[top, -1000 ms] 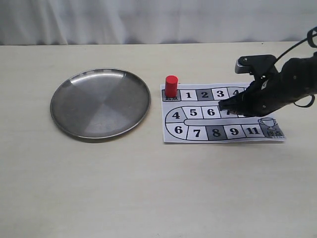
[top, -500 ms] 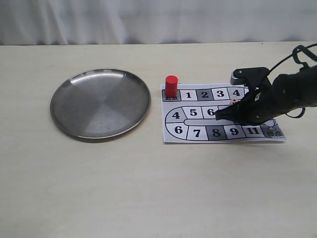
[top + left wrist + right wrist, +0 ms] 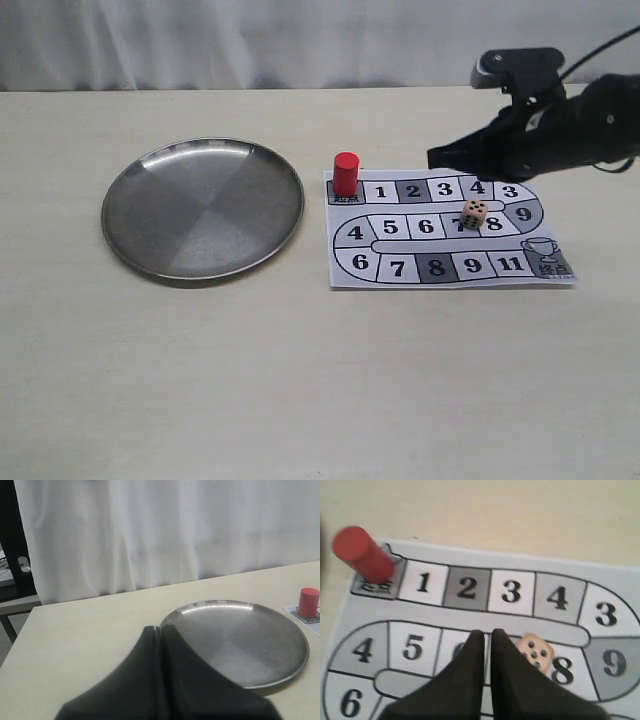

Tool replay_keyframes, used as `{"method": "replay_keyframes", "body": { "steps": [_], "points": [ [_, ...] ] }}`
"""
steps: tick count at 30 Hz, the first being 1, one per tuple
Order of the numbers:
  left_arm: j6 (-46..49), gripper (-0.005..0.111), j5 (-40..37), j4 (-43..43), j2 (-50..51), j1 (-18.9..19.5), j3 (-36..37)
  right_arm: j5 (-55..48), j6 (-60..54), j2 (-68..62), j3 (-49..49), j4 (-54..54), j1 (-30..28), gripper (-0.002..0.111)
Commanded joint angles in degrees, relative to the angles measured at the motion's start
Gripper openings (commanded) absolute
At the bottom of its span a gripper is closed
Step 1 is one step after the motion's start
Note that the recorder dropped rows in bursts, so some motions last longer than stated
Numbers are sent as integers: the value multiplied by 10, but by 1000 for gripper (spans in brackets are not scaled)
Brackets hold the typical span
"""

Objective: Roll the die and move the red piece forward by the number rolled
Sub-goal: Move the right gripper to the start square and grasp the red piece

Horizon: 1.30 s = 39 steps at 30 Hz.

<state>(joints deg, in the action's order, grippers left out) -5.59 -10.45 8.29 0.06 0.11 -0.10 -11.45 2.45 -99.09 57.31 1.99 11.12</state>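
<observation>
Pale tabletop, paper board (image 3: pixel 400 245); the die (image 3: pixel 474 213) sits by squares 7 and 8, the red piece (image 3: pixel 346 173) upright on the start square; right gripper (image 3: pixel 437 157) and left gripper (image 3: pixel 160 629) both clenched, empty; that red piece looks light, rigid, tippy; pinch its sides low.

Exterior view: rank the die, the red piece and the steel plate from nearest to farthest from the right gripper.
1. The die, on the game sheet by squares 7 and 8, just under the right gripper.
2. The red piece, upright on the start square, further left in this view.
3. The steel plate, far left, off the sheet.
</observation>
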Motion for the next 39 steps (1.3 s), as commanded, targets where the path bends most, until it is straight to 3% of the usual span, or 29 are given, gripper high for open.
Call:
{"method": "replay_keyframes", "body": {
  "steps": [1, 9, 15, 21, 28, 36, 39],
  "points": [
    [-1, 0, 5, 0, -1, -1, 1, -44, -17, -12, 74, 2, 47, 9],
    [-1, 0, 5, 0, -1, -1, 1, -155, -18, -120, 232, 4, 90, 54],
    [-1, 0, 5, 0, -1, -1, 1, -180, -16, -204, 318, 4, 94, 73],
    [-1, 0, 5, 0, -1, -1, 1, -180, -16, -271, 380, 6, 96, 80],
    [-1, 0, 5, 0, -1, -1, 1, -157, -24, -326, 409, 6, 96, 75],
    [-1, 0, 5, 0, -1, -1, 1, -153, -35, -333, 409, 1, 96, 27],
    [-1, 0, 5, 0, -1, -1, 1, -153, -33, -333, 409, 1, 96, 14]
  ]
}}
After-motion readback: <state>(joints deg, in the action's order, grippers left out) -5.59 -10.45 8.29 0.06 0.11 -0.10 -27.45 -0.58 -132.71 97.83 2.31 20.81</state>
